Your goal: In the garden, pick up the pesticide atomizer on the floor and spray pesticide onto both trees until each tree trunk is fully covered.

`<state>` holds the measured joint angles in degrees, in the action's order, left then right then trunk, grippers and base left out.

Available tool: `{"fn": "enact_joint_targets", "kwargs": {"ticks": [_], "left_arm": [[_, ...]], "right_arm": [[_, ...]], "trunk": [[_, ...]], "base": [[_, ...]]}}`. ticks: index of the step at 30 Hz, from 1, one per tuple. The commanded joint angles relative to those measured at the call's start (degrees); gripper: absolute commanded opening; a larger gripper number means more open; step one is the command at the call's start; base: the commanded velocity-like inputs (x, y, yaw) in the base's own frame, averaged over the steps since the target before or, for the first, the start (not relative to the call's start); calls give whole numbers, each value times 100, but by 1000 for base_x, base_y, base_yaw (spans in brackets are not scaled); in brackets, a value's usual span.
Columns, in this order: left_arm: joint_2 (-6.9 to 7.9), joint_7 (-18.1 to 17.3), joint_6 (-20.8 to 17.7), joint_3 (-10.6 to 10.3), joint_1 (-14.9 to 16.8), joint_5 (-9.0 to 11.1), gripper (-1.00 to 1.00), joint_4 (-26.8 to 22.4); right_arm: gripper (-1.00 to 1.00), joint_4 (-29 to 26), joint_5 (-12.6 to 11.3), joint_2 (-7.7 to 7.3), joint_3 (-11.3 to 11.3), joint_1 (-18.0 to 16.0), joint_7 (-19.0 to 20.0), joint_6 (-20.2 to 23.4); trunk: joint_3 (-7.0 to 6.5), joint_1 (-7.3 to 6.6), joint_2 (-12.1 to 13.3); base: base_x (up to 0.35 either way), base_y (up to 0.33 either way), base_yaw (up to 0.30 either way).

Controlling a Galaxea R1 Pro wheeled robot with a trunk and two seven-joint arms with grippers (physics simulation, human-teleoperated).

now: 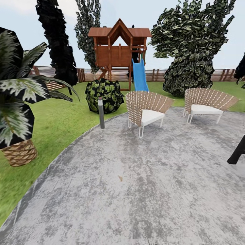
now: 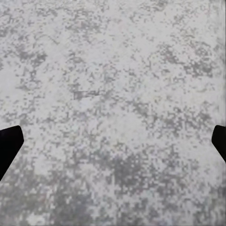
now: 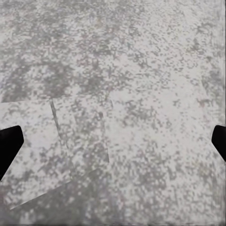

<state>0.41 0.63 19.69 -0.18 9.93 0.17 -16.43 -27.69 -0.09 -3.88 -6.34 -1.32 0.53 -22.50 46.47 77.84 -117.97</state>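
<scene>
The pesticide atomizer and the two grey-trunked trees are out of view. Green lawn (image 1: 58, 119) curves around the left of the grey stone paving (image 1: 143, 183), and the brown slatted fence (image 1: 156, 75) runs along the back. In the left wrist view my left gripper (image 2: 113, 143) is open, its black fingertips (image 2: 9, 146) far apart at the picture's edges, with bare paving between them. My right gripper (image 3: 113, 143) is likewise open over paving, its fingertips (image 3: 9, 146) wide apart with nothing held.
Two woven chairs (image 1: 146, 110) (image 1: 207, 103) stand on the paving ahead. A short grey lamp post (image 1: 101, 113) and a round bush (image 1: 103, 95) sit at the lawn's edge. A potted striped plant (image 1: 17, 112) is at left. Behind stand a wooden playhouse (image 1: 119, 51) with a blue slide (image 1: 139, 76) and dark trees.
</scene>
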Motion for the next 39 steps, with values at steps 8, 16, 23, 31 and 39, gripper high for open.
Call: {"fn": "enact_joint_targets", "kwargs": {"ticks": [8,16,23,31,39], "left_arm": [[-1,1,0,-1,0,1,100,0],[-6,-2,0,-2,0,-6,100,4],[-5,4,0,-1,0,-8,100,2],[-6,2,0,-2,0,-8,100,2],[-6,2,0,-2,0,-8,100,4]], "right_arm": [[100,0,0,1,1,0,0,0],[100,0,0,1,1,0,0,0],[100,1,-2,1,1,0,0,0],[100,5,0,1,1,0,0,0],[100,7,0,3,1,0,0,0]], "trunk": [[49,0,0],[104,0,0],[148,0,0],[188,0,0],[216,0,0]], "base": [[-1,0,-238],[0,0,-219],[0,0,-228],[0,0,-256],[0,0,-275]]}}
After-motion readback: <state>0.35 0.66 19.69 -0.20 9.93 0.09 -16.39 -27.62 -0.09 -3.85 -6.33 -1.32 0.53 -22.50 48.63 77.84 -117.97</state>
